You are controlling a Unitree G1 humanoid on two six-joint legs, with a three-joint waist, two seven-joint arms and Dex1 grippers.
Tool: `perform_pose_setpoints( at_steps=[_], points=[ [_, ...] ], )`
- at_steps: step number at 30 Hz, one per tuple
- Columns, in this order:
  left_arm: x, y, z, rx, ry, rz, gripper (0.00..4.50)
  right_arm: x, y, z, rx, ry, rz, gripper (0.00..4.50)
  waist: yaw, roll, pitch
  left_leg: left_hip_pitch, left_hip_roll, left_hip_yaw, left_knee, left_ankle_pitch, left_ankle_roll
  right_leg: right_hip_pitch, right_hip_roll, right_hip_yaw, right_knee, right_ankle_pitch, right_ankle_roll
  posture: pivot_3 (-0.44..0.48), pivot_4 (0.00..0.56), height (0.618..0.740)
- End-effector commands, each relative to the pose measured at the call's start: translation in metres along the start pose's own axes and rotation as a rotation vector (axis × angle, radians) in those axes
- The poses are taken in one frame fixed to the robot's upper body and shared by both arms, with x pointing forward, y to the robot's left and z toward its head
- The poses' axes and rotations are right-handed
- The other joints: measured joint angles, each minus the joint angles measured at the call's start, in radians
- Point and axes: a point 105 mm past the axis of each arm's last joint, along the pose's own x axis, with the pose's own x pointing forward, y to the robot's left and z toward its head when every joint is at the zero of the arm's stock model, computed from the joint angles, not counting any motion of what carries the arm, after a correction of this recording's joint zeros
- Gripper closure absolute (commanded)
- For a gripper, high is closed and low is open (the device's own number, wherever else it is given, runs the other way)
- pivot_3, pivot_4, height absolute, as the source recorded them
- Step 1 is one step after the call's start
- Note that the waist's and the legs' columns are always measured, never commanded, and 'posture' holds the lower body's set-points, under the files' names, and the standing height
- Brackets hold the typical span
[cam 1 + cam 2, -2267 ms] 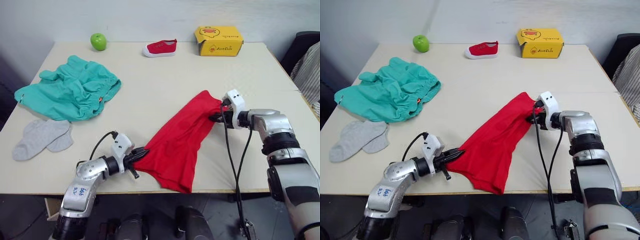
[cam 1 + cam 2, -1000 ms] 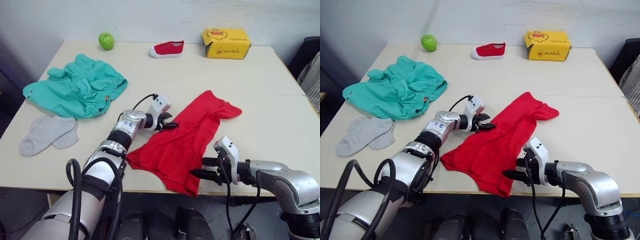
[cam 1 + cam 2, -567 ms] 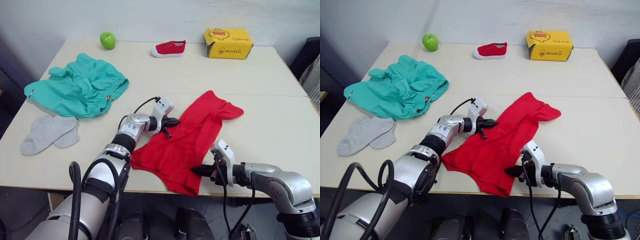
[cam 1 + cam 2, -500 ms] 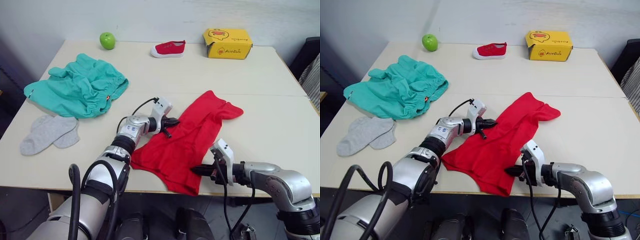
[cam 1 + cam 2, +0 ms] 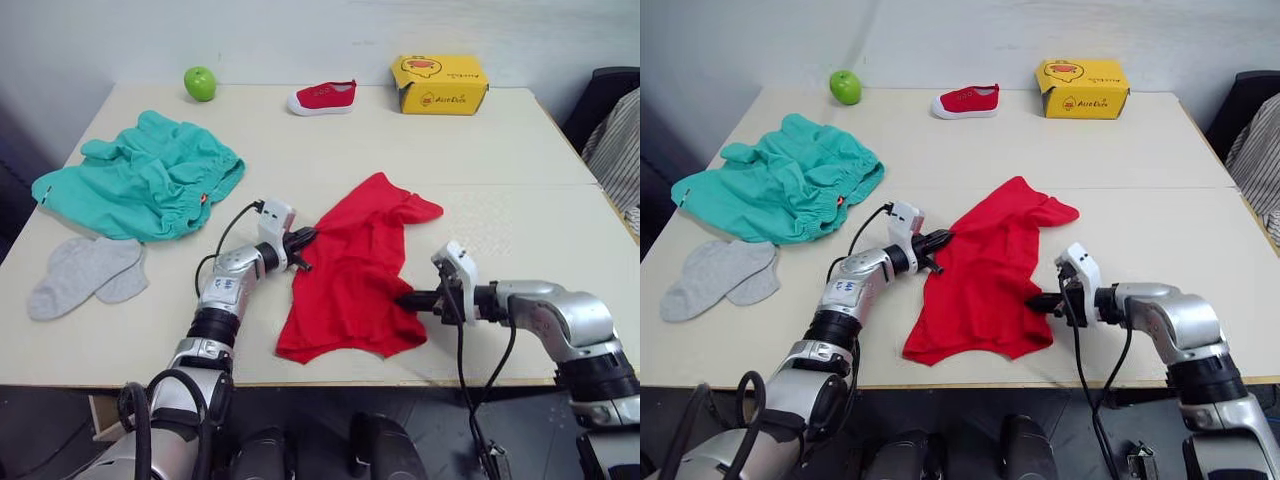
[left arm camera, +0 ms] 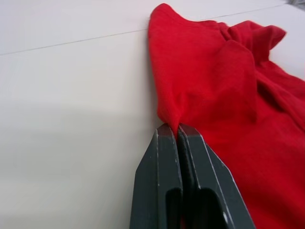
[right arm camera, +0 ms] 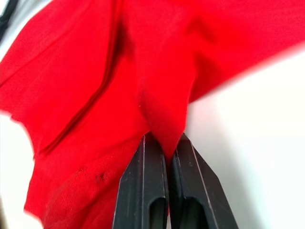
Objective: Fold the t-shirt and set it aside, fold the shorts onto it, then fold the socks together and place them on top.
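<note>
The bright red soft fabric t-shirt lies crumpled near the middle of the pale wooden table. The left gripper pinches its left edge, jaws clenched on a fold of cloth; the right gripper clamps its right edge likewise. The teal gathered-waist shorts and light grey socks lie close together at the left.
</note>
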Motion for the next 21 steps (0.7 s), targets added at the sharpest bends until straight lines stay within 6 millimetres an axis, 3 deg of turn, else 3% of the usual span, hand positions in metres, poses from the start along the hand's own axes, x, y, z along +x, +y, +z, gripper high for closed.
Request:
perform_pose_setpoints(
  at_steps=[1, 6, 7, 9, 12, 14, 17, 20, 21],
  points=[
    [-0.011, 0.017, 0.007, 0.013, -0.030, 0.081, 4.46, 0.008, -0.007, 0.008, -0.017, -0.017, 0.005, 4.50, 0.001, 0.000, 0.000, 0.000, 0.000, 0.000, 0.000, 0.000, 0.000, 0.000, 0.000, 0.000, 0.000, 0.000, 0.000, 0.000, 0.150, 0.740],
    [-0.011, 0.018, 0.006, 0.027, -0.021, 0.054, 4.46, 0.014, -0.013, 0.016, 0.019, -0.040, 0.005, 4.50, 0.001, 0.000, 0.000, 0.000, -0.001, 0.000, 0.000, 0.000, 0.000, 0.000, 0.001, 0.000, 0.000, 0.000, 0.000, 0.000, 0.150, 0.740],
    [-0.011, 0.016, 0.006, 0.023, -0.019, 0.040, 4.49, 0.012, -0.010, 0.018, 0.043, -0.045, 0.029, 4.28, 0.001, 0.000, 0.000, 0.000, -0.001, 0.000, 0.000, 0.000, 0.000, 0.000, 0.001, 0.000, 0.000, 0.000, 0.000, 0.000, 0.150, 0.740],
    [-0.015, 0.019, 0.006, 0.034, -0.006, 0.037, 4.03, 0.006, -0.001, 0.026, 0.029, -0.080, 0.071, 3.83, 0.001, 0.000, 0.000, 0.000, -0.001, 0.000, 0.000, 0.000, 0.000, 0.000, 0.001, 0.000, 0.000, 0.000, 0.000, 0.000, 0.150, 0.740],
    [-0.026, 0.028, 0.011, 0.110, -0.013, 0.062, 3.18, -0.011, 0.001, 0.033, -0.066, -0.121, 0.062, 2.75, 0.002, 0.001, 0.001, -0.001, -0.001, 0.000, 0.000, 0.000, 0.000, 0.000, 0.001, 0.000, 0.000, 0.000, 0.000, 0.000, 0.150, 0.740],
    [-0.039, 0.029, 0.018, 0.192, -0.034, 0.043, 2.58, -0.028, -0.002, 0.034, -0.171, -0.142, 0.037, 2.08, 0.002, 0.001, 0.001, -0.001, -0.001, 0.000, -0.001, 0.000, 0.000, -0.001, 0.001, 0.000, 0.000, 0.000, 0.000, 0.000, 0.150, 0.740],
    [-0.065, 0.032, 0.023, 0.274, -0.058, 0.003, 1.60, -0.054, -0.015, 0.037, -0.465, -0.204, -0.062, 0.99, 0.002, 0.001, 0.001, -0.002, -0.001, 0.000, -0.001, -0.001, 0.000, -0.001, 0.001, 0.000, -0.002, 0.000, 0.000, 0.000, 0.150, 0.740],
    [-0.097, 0.031, 0.013, 0.486, -0.008, -0.076, 0.66, -0.071, -0.022, 0.011, -0.772, -0.103, -0.046, 0.02, 0.000, 0.001, 0.001, -0.001, -0.001, 0.001, -0.002, -0.001, 0.000, -0.001, 0.002, -0.001, -0.002, 0.000, 0.000, 0.000, 0.150, 0.740],
    [-0.107, 0.028, 0.008, 0.548, 0.008, -0.127, 0.33, -0.074, -0.022, 0.005, -0.838, -0.086, -0.027, 0.00, 0.000, 0.001, 0.001, -0.001, -0.001, 0.002, -0.002, -0.001, -0.001, 0.000, 0.003, 0.000, -0.003, 0.000, 0.000, 0.000, 0.150, 0.740]
  ],
)
